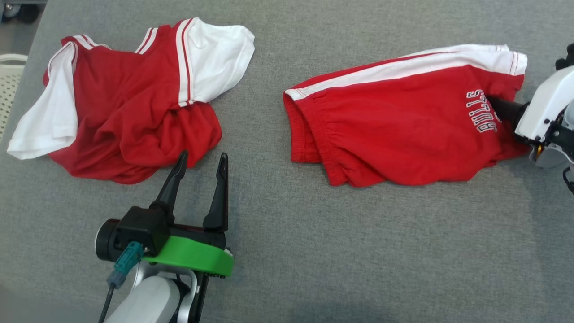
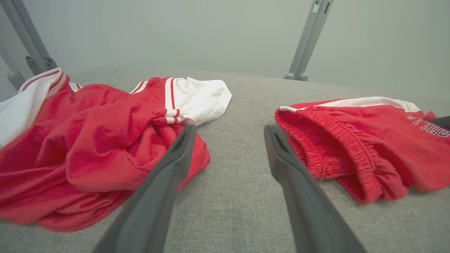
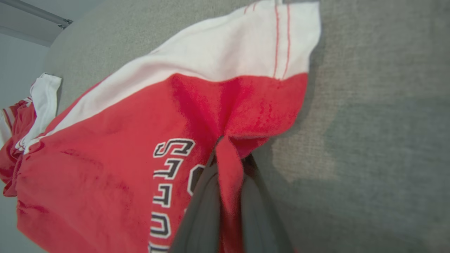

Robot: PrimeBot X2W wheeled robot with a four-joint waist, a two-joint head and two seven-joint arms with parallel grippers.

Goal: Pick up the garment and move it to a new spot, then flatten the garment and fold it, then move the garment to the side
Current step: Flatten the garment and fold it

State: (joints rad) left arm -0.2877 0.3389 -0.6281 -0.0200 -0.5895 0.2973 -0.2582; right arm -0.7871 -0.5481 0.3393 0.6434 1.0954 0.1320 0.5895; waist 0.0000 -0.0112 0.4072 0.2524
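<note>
Shorts [image 1: 394, 134], red, 1 white side stripe (lettered leg)

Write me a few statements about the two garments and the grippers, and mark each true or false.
1. The red shorts and the shirt lie apart on the grey surface. True.
2. The right gripper is shut on a fold of the shorts. True.
3. The left gripper holds the shirt. False: it is open and holds nothing, its fingers near the shirt's lower edge.
4. The shorts lie on the robot's left. False: they lie on its right, the shirt on its left.
</note>
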